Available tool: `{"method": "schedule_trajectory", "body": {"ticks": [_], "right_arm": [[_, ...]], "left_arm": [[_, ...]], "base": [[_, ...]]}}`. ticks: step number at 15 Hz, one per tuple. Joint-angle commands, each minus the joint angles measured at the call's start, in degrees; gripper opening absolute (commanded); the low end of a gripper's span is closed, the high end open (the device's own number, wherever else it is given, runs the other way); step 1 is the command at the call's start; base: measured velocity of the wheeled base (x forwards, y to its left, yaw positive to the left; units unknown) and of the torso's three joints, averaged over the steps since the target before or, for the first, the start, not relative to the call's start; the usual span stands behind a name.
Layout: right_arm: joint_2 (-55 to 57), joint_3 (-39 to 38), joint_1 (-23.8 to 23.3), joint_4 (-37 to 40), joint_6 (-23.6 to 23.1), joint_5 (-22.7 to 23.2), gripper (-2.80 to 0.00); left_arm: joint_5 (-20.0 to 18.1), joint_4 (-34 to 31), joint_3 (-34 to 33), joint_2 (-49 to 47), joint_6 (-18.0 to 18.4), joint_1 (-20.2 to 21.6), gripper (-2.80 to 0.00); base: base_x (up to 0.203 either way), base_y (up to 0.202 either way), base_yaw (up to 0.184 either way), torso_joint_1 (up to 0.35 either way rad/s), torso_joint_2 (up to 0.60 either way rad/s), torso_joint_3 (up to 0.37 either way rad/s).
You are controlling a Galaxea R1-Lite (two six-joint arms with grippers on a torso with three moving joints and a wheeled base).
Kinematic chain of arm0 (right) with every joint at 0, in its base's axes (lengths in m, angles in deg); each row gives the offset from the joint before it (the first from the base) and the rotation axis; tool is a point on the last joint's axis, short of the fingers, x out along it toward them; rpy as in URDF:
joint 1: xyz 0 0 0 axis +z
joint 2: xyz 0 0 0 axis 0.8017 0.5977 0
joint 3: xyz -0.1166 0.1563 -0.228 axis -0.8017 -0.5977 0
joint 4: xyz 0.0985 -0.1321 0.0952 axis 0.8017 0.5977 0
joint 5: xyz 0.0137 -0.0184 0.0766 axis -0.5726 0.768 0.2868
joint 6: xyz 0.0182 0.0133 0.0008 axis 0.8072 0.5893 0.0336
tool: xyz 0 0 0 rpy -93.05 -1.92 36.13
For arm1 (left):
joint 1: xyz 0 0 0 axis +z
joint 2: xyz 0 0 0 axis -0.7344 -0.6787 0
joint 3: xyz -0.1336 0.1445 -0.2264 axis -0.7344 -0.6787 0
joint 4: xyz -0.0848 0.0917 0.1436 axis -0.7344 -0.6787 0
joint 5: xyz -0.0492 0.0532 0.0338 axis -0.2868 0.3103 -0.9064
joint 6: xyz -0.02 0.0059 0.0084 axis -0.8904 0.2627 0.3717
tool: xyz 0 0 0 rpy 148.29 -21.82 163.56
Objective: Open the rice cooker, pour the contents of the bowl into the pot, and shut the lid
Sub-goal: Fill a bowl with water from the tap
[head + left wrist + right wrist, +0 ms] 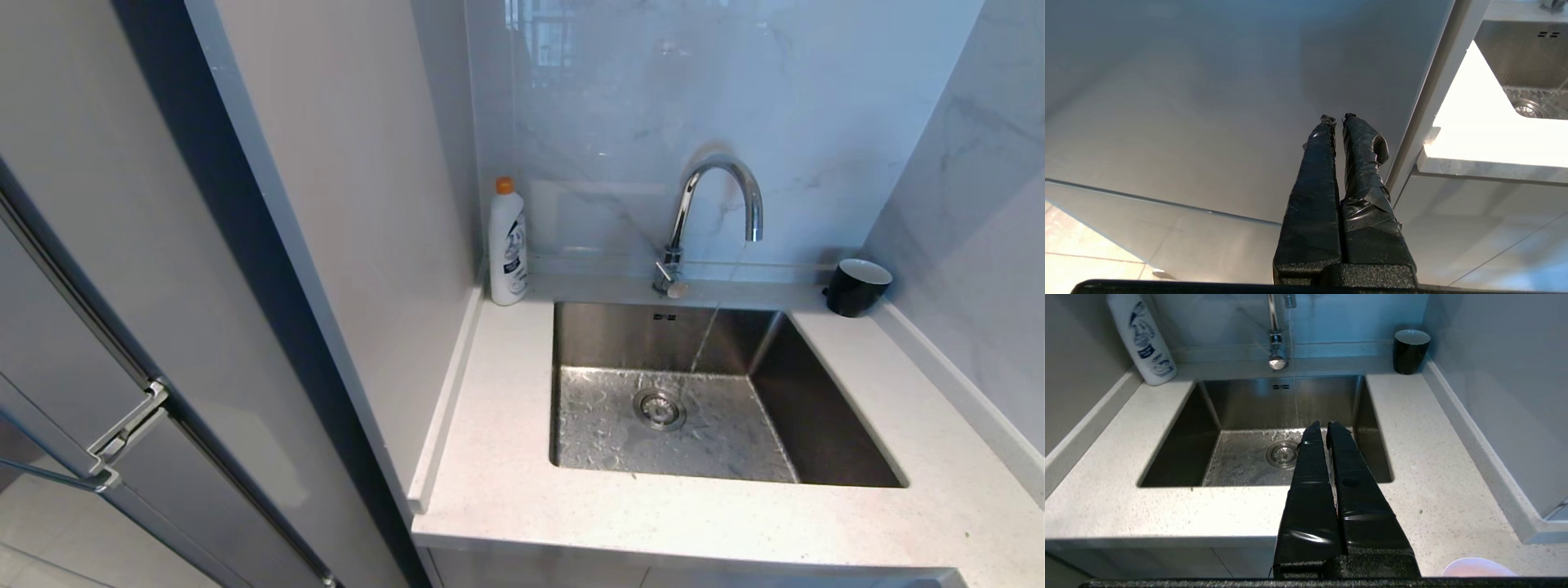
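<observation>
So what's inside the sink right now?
Inside the sink there is only a round drain, a wet floor and a thin stream falling from the faucet. No dishes. Its near wall is hidden in the head view.

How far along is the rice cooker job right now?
Nothing looks done. No rice cooker shows in any view, only the sink, tap, white bottle and black cup. A pink edge in the right wrist view may be the bowl. Both the right gripper and left gripper are shut and empty. Opening, pouring and closing all remain.
</observation>
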Motion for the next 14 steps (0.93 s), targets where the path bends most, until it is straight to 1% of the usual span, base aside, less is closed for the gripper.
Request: {"method": "schedule_trajectory", "body": {"ticks": [1,2,3,4,5,6,7,9,10,12,14], "right_arm": [[16.95,7.12,-0.33,0.4,0.56,-1.69,-2.8],[23.97,10.6,-1.04,1.21,0.98,-3.74,-2.8],[31.31,14.52,-2.59,3.66,1.34,-5.76,-2.8],[37.65,18.72,-4.62,9.11,1.65,-7.44,-2.8],[42.43,22.05,-6.82,18.69,2.06,-8.66,-2.8],[45.31,23.31,-10.2,27.49,2.22,-9.2,-2.8],[46.51,22.49,-14.33,32.17,1.89,-9.44,-2.8],[47.21,19.68,-22.09,32.36,-0.98,-8.78,-2.8],[47.86,18.91,-26.23,31.62,-3.05,-7.58,-2.8],[49.75,18.09,-35.02,29.45,-7.87,-4.73,-2.8],[51.61,17.07,-44.63,27.61,-13.69,-0.7,-2.8]], "left_arm": [[0.05,-0.08,0.0,-0.06,-0.05,-0.02,-2.8],[0.14,-0.1,0.09,-0.06,-0.09,-0.04,-2.8],[0.07,-0.1,0.09,-0.06,-0.41,-0.11,-2.8],[0.13,-0.19,0.09,-0.06,-0.43,-0.11,-2.8],[0.05,-0.19,0.09,-0.06,-0.43,-0.11,-2.8],[0.13,-0.19,0.09,-0.06,-0.43,-0.11,-2.8],[0.1,-0.19,0.09,-0.06,-0.43,-0.11,-2.8],[0.05,-0.19,0.09,-0.06,-0.52,-0.11,-2.8],[0.14,-0.28,0.09,-0.06,-0.52,-0.11,-2.8],[0.13,-0.34,0.09,-0.06,-0.52,-0.17,-2.8],[0.13,-0.37,0.09,-0.06,-0.52,-0.11,-2.8]], "base": [[0.0,0.0,0.0,0.0,0.0,0.0],[0.0,0.0,0.0,0.0,0.0,0.0],[0.0,0.0,0.0,0.0,0.0,0.0],[0.0,0.0,0.0,0.0,0.0,0.0],[0.0,0.0,0.0,0.0,0.0,0.0],[0.0,0.0,0.0,0.0,0.0,0.0],[0.0,0.0,0.0,0.0,0.0,0.0],[0.0,0.0,0.0,0.0,0.0,0.0],[0.0,0.0,0.0,0.0,0.0,0.0],[0.0,0.0,0.0,0.0,0.0,0.0],[0.0,0.0,0.0,0.0,0.0,0.0]]}}
